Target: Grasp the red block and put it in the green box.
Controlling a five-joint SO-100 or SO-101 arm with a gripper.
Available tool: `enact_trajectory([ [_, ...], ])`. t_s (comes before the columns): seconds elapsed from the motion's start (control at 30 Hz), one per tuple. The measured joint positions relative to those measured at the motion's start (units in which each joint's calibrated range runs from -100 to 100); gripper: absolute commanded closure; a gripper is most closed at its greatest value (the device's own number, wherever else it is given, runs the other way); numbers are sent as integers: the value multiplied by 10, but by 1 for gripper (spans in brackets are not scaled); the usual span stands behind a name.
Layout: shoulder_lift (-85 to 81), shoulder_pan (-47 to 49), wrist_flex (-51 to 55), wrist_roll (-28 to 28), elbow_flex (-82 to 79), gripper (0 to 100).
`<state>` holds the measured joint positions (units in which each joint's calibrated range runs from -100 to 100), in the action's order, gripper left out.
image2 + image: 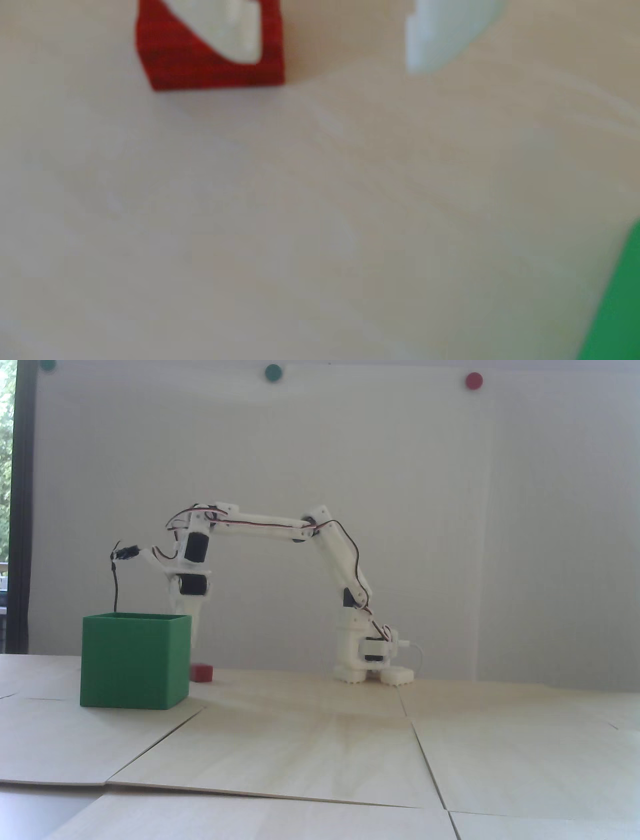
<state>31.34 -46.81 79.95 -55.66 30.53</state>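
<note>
The red block (201, 673) lies on the pale wooden table just right of the green box (132, 660) in the fixed view. My white arm reaches left and points its gripper (193, 646) straight down behind the box's right edge, a little above the block. In the blurred wrist view the gripper (332, 62) is open. One white finger (225, 31) overlaps the red block (194, 65); the other finger (440, 34) is well to the right. Only bare table shows between them. A corner of the green box (616, 304) shows at the bottom right.
The arm's base (372, 660) stands at the back centre of the table. A thin black cable (116, 580) hangs from the wrist down behind the box. Round green and red dots sit high on the white wall.
</note>
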Motion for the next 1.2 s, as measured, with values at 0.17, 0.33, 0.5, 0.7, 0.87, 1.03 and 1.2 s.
enact_trajectory([
  [0.17,-8,11,10,9,-14,77],
  [0.33,-10,10,18,12,-14,75],
  [0.5,-10,11,44,10,-14,75],
  [0.7,-10,11,51,13,-14,75],
  [0.87,-10,2,51,13,-14,75],
  [1.03,-10,-13,51,13,-14,75],
  [1.2,-10,-24,51,13,-14,75],
])
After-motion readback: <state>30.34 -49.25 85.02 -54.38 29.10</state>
